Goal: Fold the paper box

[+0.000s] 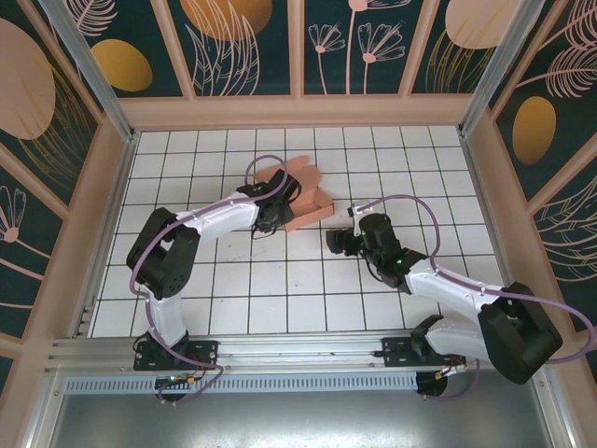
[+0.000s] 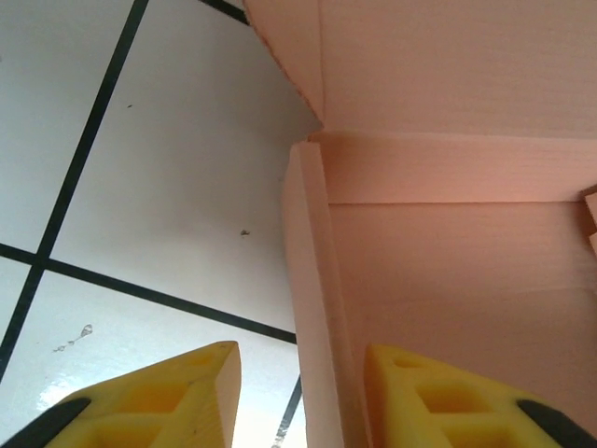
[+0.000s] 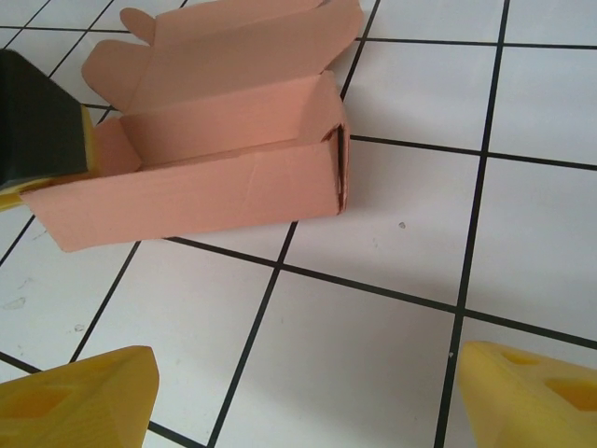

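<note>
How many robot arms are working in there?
2. The left arm bends up to the pink paper box at the back. The right arm stretches toward mid-table, ending short of the box. None seem hidden.

You have bright, even light from above on the white tabletop (image 1: 280, 299); shadows beside the paper box (image 3: 215, 187) are soft and short. Your left wrist picture looks slightly soft up close.

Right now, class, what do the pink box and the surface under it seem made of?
Paper box: thin matte card, judging by sharp creases and thin wall edges. Table: smooth white surface with black grid lines; tile or printed laminate, cannot tell.
</note>
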Robot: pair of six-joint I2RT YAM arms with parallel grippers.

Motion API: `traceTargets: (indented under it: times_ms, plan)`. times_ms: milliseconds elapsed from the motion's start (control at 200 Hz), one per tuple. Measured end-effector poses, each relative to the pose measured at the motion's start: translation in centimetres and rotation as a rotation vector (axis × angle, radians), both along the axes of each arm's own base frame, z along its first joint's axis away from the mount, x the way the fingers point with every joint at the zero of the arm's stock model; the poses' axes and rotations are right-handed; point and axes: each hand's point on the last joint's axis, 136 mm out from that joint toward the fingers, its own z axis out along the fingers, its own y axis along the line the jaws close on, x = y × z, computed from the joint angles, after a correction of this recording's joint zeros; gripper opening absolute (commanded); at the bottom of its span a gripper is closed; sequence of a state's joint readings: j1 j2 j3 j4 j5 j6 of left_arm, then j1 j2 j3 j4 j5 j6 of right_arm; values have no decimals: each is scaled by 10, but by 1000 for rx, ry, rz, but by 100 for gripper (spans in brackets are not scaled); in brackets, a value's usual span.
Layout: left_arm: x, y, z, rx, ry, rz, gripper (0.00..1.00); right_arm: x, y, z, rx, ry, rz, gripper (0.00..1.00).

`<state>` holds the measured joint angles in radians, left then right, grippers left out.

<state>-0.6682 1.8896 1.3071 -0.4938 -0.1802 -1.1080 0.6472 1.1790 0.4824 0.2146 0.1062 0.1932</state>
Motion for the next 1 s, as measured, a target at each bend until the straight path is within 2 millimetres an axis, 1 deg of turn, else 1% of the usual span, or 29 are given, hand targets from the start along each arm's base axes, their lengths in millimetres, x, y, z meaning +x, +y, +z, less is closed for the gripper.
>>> traceTargets:
  times_ms: [280,345,430,571,671,871,1001]
  plan:
    - [-23,19,-27,66,75,-2,25,3,-1,3,6,-13,5,83]
    - [-24,20,-28,71,79,-5,20,3,0,3,11,-11,8,82]
    - [-25,20,-28,74,80,-12,16,6,-1,7,19,-7,-2,81]
    - [-25,21,-28,83,80,-17,12,20,0,13,38,25,-41,77]
    - [-25,22,-28,89,78,-25,11,31,9,13,46,69,-57,76]
    - [-25,24,-28,110,76,-47,10,51,30,3,46,156,-47,76]
    - [-24,26,-28,129,67,-62,9,69,47,-3,30,195,-33,72]
